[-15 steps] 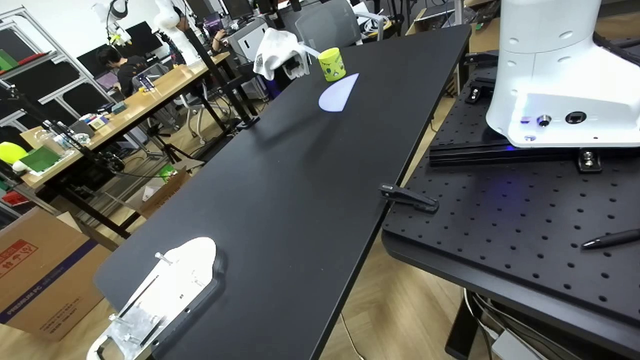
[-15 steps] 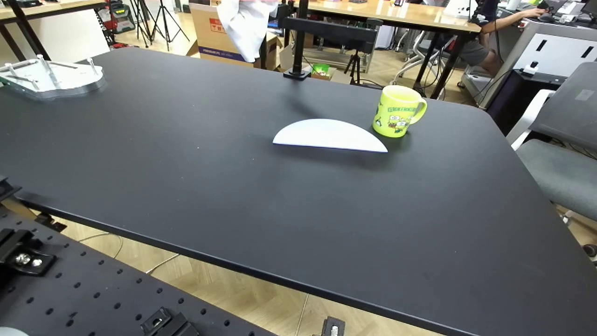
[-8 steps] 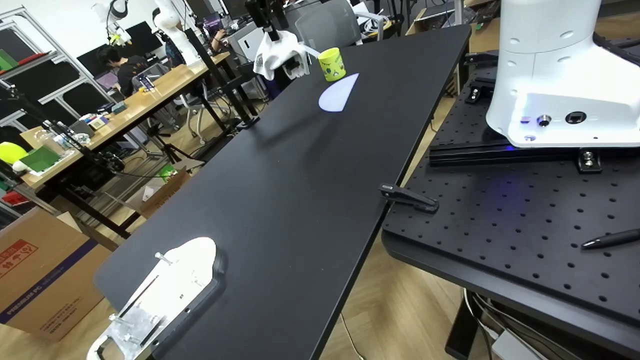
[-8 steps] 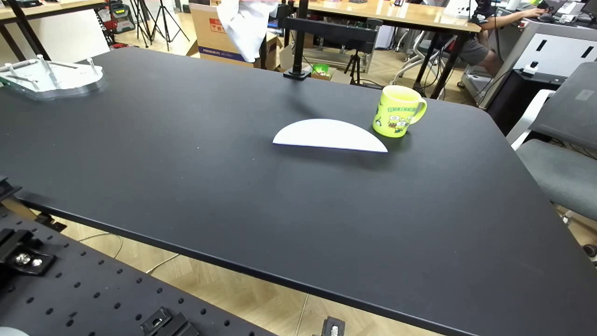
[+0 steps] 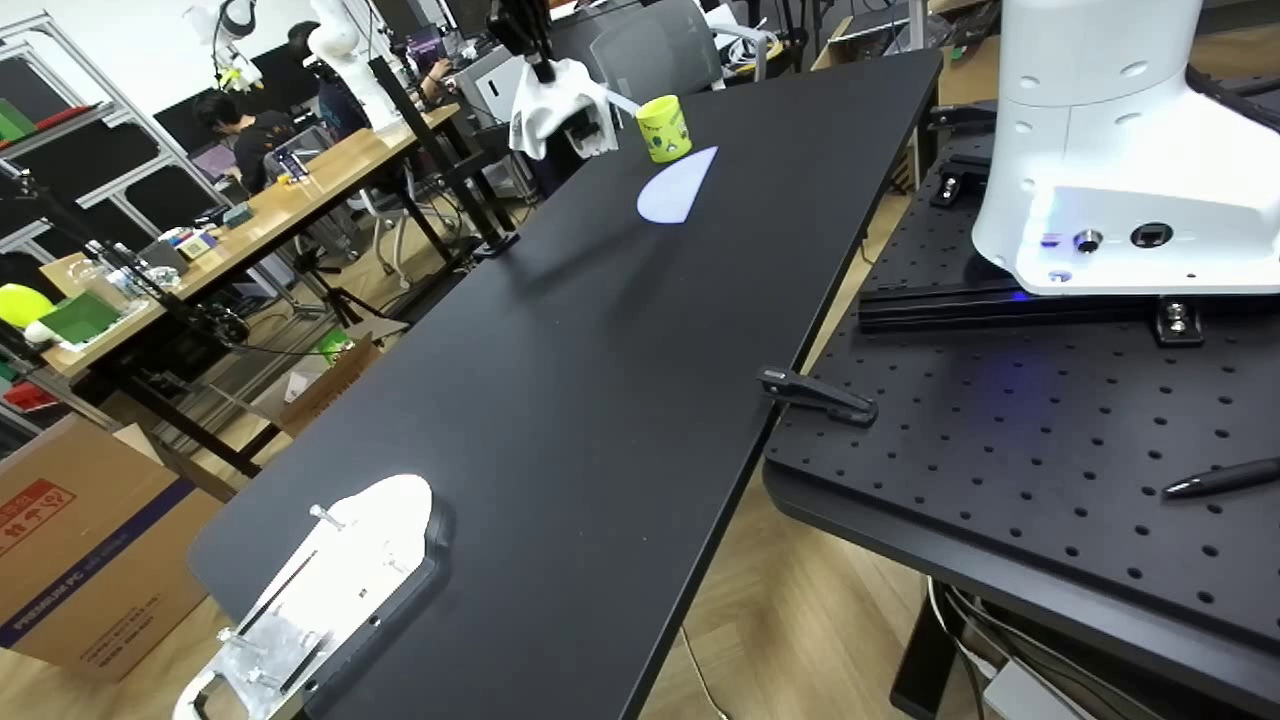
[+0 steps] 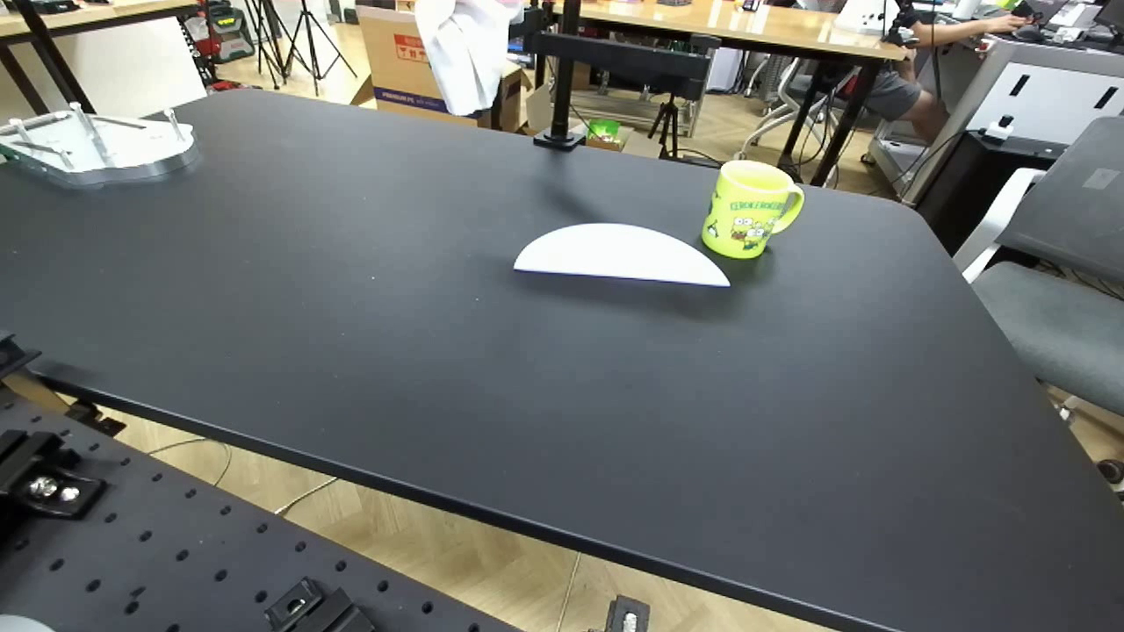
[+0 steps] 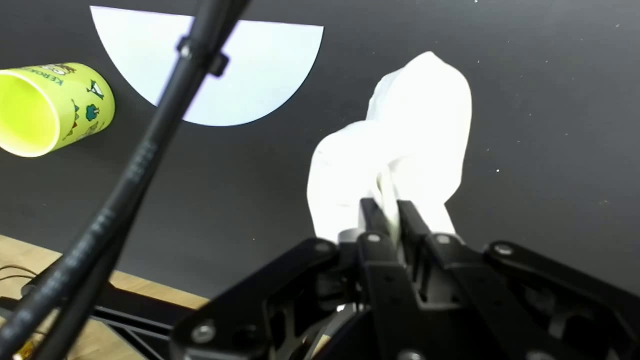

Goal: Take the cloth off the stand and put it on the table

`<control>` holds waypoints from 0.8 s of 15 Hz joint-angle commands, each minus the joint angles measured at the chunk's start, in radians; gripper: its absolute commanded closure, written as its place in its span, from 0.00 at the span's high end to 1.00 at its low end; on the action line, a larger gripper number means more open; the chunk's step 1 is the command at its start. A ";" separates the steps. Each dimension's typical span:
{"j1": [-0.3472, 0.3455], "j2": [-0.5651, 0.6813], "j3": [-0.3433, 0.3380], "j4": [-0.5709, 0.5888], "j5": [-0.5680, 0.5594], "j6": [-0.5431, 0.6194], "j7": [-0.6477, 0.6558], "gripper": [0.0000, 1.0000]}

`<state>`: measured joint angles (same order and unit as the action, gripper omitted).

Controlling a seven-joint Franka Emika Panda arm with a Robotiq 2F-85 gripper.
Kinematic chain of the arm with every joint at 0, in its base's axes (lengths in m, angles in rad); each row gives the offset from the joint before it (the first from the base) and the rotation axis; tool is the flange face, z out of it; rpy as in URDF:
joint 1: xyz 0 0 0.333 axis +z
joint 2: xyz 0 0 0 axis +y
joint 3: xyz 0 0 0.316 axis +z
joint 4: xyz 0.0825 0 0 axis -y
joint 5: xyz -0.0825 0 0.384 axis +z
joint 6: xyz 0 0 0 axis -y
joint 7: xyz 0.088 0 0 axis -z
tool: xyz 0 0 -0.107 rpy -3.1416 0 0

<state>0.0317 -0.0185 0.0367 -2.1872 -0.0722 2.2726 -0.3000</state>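
Cardboard box [image 5: 100, 560] stands at the far left of an exterior view, beside the near end of a dark table [image 5: 560, 400]. On that end of the table lies a white-topped fixture [image 5: 345, 575] with metal pegs [image 5: 328, 517] rising from it. Farther right, the black stand [image 5: 435, 150] has its foot at the table's long edge. Right of that, the black gripper [image 5: 543, 72] reaches down from above; in the wrist view its fingers [image 7: 371, 212] are drawn close together, with a fold of white cloth [image 7: 425, 115] pinched between them. The cloth hangs clear of the tabletop, its lower end pointing down in both exterior views; whether any of it touches the stand cannot be made out. Next come a yellow-green mug [image 5: 665, 130], upright on the table, and a white half-disc [image 5: 678, 188] lying just beside it, apart. Then a black clamp [image 5: 818, 396] sits between the table's edge and a perforated black board [image 5: 1000, 430], which bears the white arm base [image 5: 1110, 150]. At the far right a black pen [image 5: 1228, 478] lies on the board.
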 commanded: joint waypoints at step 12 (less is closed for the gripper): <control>0.126 -0.100 0.080 -0.115 0.212 -0.196 -0.222 0.01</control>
<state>0.1483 -0.1029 0.1144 -2.2660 0.1329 2.0777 -0.5131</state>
